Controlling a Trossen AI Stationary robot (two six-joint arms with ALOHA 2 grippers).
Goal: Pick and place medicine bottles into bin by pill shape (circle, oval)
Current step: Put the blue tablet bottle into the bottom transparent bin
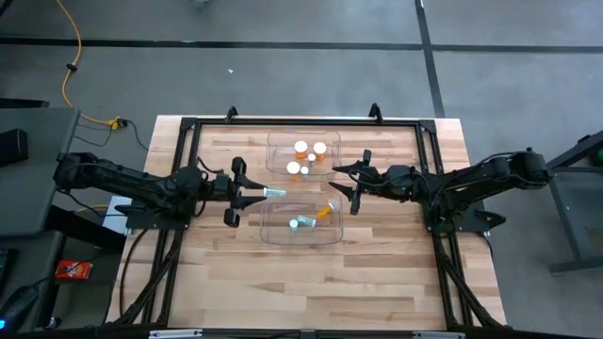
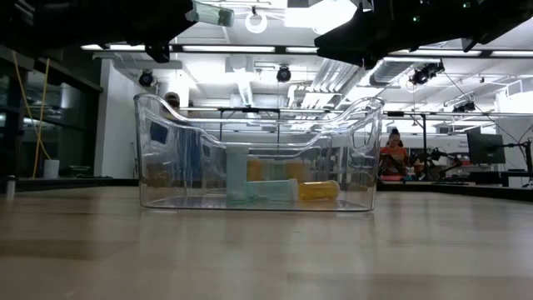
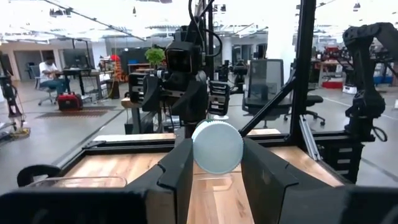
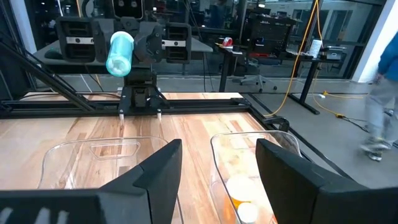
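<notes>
At the high view's centre-left, the left gripper (image 1: 267, 193) is clamped on a pale teal medicine bottle (image 1: 275, 192); light, rigid, probably slippery, it suits a mid-body hold. The right gripper (image 1: 350, 181) hangs with fingers apart.

No legible text, label, brand, number or sign appears in any view. The medicine bottles (image 1: 306, 156) show no readable print, and markings on equipment in the room beyond the table (image 1: 377, 273) are too small to read.

Robotics lab, rigs (image 3: 186, 68), office chairs (image 3: 267, 81)
</notes>
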